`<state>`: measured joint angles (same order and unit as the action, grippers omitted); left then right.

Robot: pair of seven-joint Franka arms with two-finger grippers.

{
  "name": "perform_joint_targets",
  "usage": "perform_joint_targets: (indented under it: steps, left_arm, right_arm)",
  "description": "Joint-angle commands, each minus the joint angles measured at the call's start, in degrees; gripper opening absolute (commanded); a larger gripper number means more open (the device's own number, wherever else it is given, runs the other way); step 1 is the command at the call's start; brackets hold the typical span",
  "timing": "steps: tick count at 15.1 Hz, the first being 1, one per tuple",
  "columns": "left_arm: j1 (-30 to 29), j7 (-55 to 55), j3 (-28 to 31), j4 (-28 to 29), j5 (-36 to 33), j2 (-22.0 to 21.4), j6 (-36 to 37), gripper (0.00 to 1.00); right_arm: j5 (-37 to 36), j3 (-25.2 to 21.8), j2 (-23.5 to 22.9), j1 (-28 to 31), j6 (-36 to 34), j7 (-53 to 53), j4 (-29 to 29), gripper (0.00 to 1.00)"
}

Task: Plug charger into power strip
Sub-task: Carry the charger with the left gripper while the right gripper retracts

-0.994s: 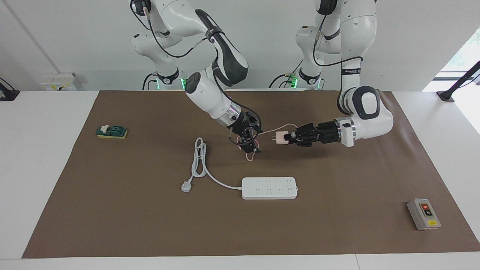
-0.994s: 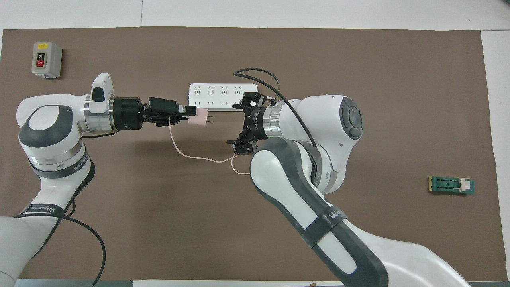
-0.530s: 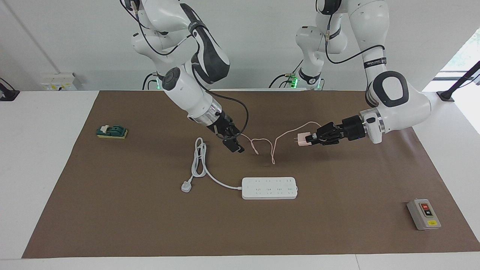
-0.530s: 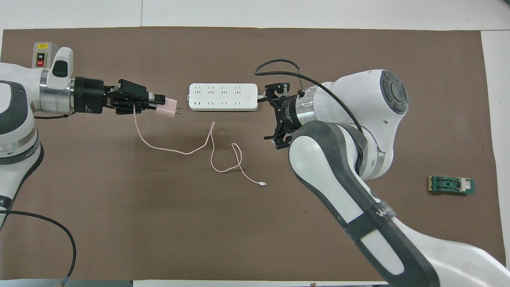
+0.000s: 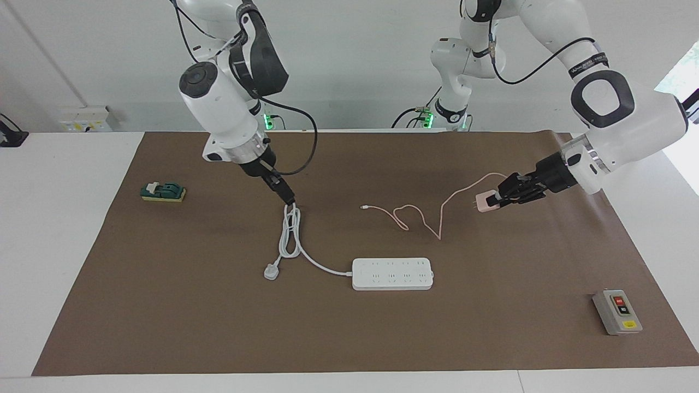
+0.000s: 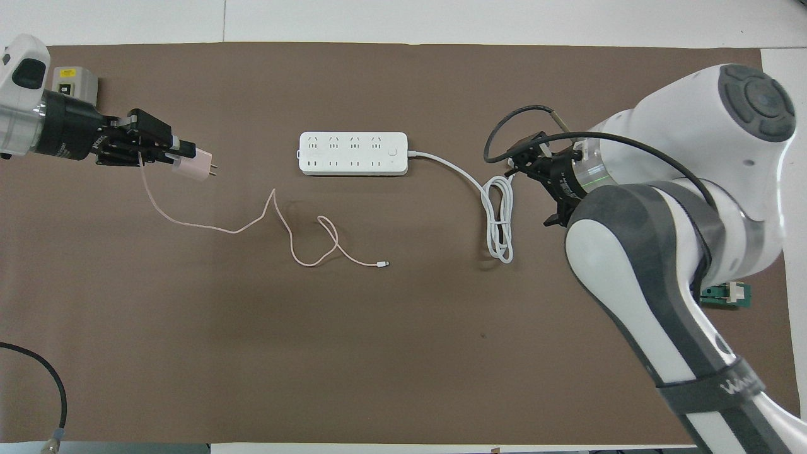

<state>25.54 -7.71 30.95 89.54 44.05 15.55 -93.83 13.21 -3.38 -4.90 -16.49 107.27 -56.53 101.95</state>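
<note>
- A small green block [image 5: 163, 191] sits on the brown mat [image 5: 218, 327] at the right arm's end of the table, well apart from everything else.
- The right gripper [image 5: 286, 197] hangs well above the top of the folded loop in the thick white cord [image 5: 289, 234]. I cannot tell whether it is open or closed, and it carries nothing that I can see.
- That cord runs from a round white plug [image 5: 271, 271] to the power strip [image 5: 392, 273]. The strip lies flat in the middle of the mat, sockets up. It looks light enough to skid when pushed, so pressing on its bare end could help.
- The charger's thin pink cable [image 5: 404, 216] lies in slack curls on the mat, nearer to the robots than the strip. Its white tip [image 5: 363, 207] is free. The cable looks limp and will trail along rather than resist.
- The left gripper [image 5: 494, 199] is clamped on the back of the charger [image 5: 483, 202] and holds it in the air over the mat toward the left arm's end, well apart from the strip. The prongs stick out sideways, not down.
- The charger looks small, hard and light, with smooth sides. Gripping across the flat faces, clear of the prongs, seems right. I would expect it to twist if the push into the socket is off-line.
- A grey switch box [image 5: 617, 311] sits at the left arm's end.
</note>
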Motion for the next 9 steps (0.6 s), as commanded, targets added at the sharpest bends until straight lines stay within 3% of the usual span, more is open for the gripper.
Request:
perform_joint_targets:
  steps: [1, 3, 6, 9]
  left_arm:
    - [0.7, 0.9, 0.6, -2.3, -4.7, 1.1, 1.2, 0.00]
    - [0.7, 1.6, 0.3, -3.3, -7.6, 1.0, 1.5, 0.00]
    - [0.7, 1.8, 0.3, -3.6, -7.9, 1.0, 1.3, 0.00]
    - [0.3, 4.4, 0.7, -4.5, -7.4, -0.4, 0.8, 0.00]
  right_arm:
    - [-8.1, 0.6, 5.8, 2.9, -5.4, 11.4, 0.8, 1.00]
    - [-10.6, 0.5, 8.2, 5.2, -9.5, 20.4, 0.4, 1.00]
    - [-11.8, 0.3, 8.2, 8.8, -15.3, 33.5, -3.4, 1.00]
    - [-14.5, 0.3, 7.5, 8.9, -16.5, 39.2, -5.2, 1.00]
